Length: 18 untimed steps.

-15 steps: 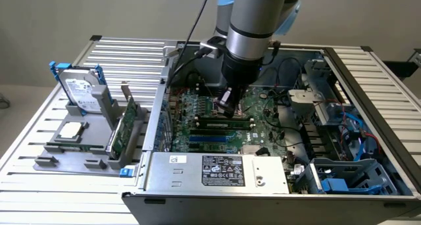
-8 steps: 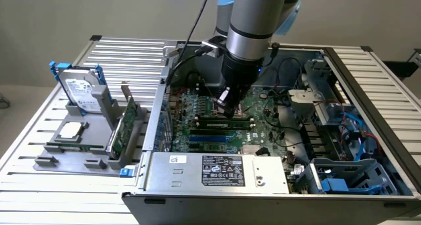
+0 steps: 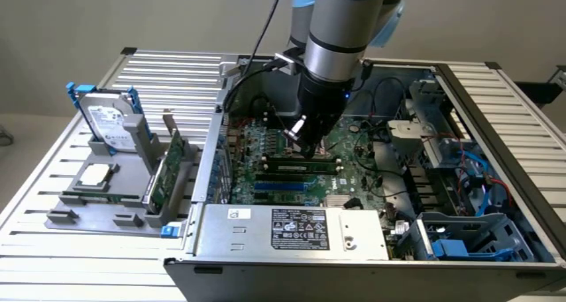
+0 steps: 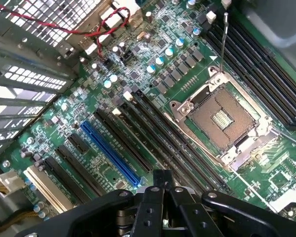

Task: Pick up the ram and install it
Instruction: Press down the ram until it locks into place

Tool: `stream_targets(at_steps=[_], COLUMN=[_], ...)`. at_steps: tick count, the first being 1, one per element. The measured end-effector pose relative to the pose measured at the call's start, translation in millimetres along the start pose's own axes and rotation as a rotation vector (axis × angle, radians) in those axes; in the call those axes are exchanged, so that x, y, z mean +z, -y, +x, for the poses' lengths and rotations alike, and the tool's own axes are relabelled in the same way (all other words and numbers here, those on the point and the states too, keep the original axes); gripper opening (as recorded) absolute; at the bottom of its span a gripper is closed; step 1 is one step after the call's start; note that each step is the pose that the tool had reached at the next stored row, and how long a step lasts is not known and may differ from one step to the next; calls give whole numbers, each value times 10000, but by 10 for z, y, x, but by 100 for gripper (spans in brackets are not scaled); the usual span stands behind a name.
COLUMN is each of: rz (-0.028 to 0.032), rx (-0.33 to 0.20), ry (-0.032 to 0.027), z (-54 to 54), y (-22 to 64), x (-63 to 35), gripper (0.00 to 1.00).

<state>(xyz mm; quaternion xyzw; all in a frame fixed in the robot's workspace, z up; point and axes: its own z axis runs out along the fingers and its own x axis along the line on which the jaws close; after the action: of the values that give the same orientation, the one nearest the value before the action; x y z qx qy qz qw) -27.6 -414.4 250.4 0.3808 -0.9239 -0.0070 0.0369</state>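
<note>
We have the open computer case (image 3: 372, 249) lying on a slatted metal surface (image 3: 168, 77) against a plain grey wall, its motherboard (image 4: 138, 89) facing up. The arm reaches down into it, and the claw (image 3: 305, 140) is clenched, jaws together, directly over the long black memory slots (image 4: 177, 148) beside the empty processor socket (image 4: 219, 118). The ram (image 3: 301, 161) lies seated along a slot just beneath the claw — a narrow green stick. To do this well, we judge the press should land square on the stick's top edge, evenly, so both end latches catch — no tilt. A holder (image 3: 115, 196) with spare parts stands on the exterior view's left.
</note>
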Motion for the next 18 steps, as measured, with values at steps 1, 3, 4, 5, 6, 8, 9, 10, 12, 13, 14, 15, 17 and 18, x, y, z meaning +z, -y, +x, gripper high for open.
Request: stream_targets(at_steps=[1,3,4,5,6,8,9,10,12,13,14,15,17,18], rz=[-8,-24,-32,-40,-48,-63,-71,-79,-94,-102,-109,-117,-132,-139], rx=[142,430,569,718,861,1134,1287,1427,1703,1843,1988,2137,2417,2558], ry=[6,15,20,25,30,39,44,49,58,63,67,71,80,84], z=[0,0,0,0,0,0,0,0,0,0,0,0,0,0], y=[0,0,0,0,0,0,0,0,0,0,0,0,0,0], x=[0,0,0,0,0,0,0,0,0,0,0,0,0,0], gripper=[11,11,11,11,11,11,11,11,11,11,11,11,11,11])
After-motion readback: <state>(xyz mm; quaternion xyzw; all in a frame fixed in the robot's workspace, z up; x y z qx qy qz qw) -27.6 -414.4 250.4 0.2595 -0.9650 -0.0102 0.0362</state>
